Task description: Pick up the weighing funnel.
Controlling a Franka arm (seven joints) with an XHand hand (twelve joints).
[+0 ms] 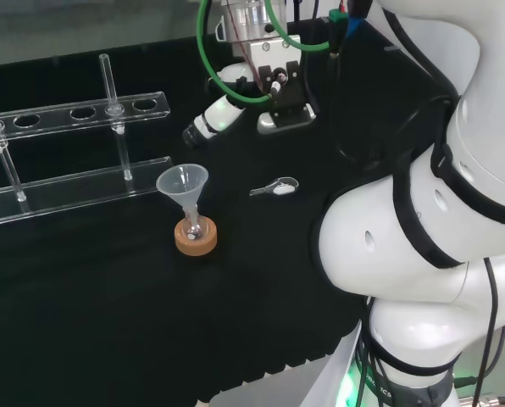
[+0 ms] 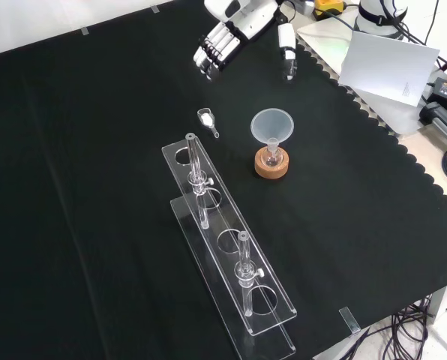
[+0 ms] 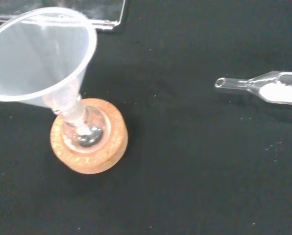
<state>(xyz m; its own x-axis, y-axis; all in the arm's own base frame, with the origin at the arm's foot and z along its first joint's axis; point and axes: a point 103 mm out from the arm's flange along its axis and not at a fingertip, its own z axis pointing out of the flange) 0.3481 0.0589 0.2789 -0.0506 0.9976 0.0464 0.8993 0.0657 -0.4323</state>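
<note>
Weighing funnel [image 2: 207,120] [image 1: 275,187] [image 3: 271,88] lies flat on the black counter [image 2: 96,187], white powder in its scoop. In the front view it is near the big funnel [image 2: 272,127], to its left and slightly beyond it. That funnel stands in a small flask on a cork ring [image 2: 272,166]. Farther beyond the funnel, the robot hand [image 2: 223,37] [image 1: 221,108] hangs above the counter, fingers relaxed and spread apart, holding nothing.
</note>
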